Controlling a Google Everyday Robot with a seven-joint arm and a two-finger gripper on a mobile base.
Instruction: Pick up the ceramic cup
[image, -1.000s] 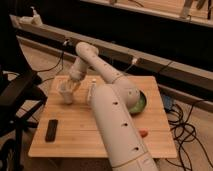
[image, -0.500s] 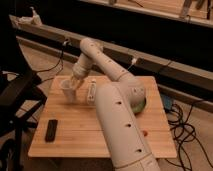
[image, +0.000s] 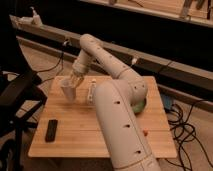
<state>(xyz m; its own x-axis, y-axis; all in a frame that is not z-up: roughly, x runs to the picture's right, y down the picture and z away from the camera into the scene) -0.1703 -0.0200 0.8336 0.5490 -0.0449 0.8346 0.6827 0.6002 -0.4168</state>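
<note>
The ceramic cup (image: 67, 90) is off-white, tilted, and sits at the far left of the wooden table (image: 90, 132). My gripper (image: 73, 83) comes down onto it from the upper right and its fingers are partly open at the cup's rim. The cup looks lifted slightly off the tabletop. My white arm (image: 120, 115) runs across the middle of the table and hides part of it.
A slim white bottle (image: 91, 92) stands just right of the cup. A green bowl (image: 140, 105) shows behind my arm. A black remote (image: 51, 130) lies at the front left. A black chair (image: 17, 92) is left of the table; cables (image: 187, 132) lie on the right.
My gripper, with the cup in it, has risen slightly and shifted a little to the right. The cup is now tilted off the table.
</note>
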